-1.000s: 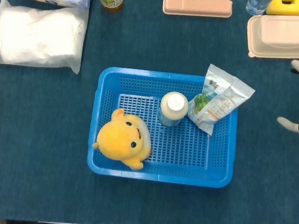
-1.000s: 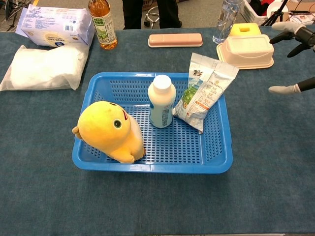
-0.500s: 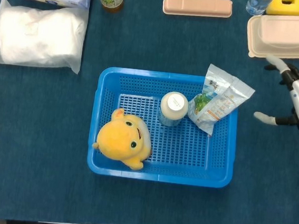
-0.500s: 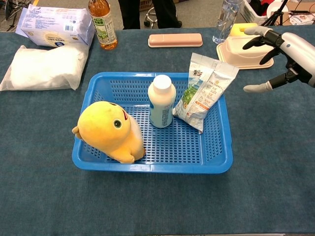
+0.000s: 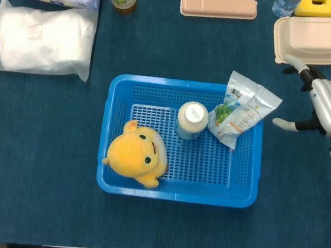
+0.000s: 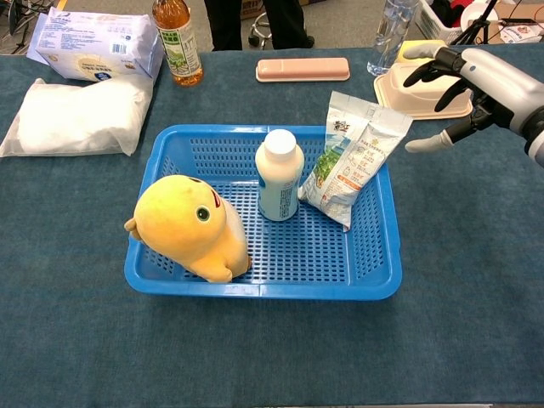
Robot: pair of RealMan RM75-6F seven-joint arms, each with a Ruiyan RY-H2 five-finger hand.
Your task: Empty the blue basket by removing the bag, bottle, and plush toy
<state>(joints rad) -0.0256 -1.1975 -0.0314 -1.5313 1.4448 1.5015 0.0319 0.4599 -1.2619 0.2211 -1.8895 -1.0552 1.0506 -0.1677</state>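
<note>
The perforated blue plastic basket [image 5: 112, 132] is found at mid-table with all three items inside. The glossy white-and-green printed snack bag [image 5: 242, 111] is propped against the basket's right wall, its crimped top projecting above and past the rim. The white plastic bottle with a rounded white cap [image 6: 279, 174] stands upright near the centre of the basket, just beside the bag's lower edge. The yellow plush toy with a round face [image 6: 189, 226] lies in the left front part, pressed against the left wall.

The right hand [image 6: 476, 81] is seen just right of the bag top, apart from it, fingers spread and nothing held. The left hand is not visible in either view.

Handling is assessed as follows. The bag is judged light, thin-walled and slick, liable to crumple and to slip if squeezed on its flat printed face; the exposed sealed top edge is considered the firmest purchase. The bottle is judged rigid and smooth, with contents and weight undetermined; a wrap around the body below the cap is recommended, as it may topple if nudged. The plush toy is judged soft, light and compressible, so a deep grasp across the body would be tolerated.
</note>
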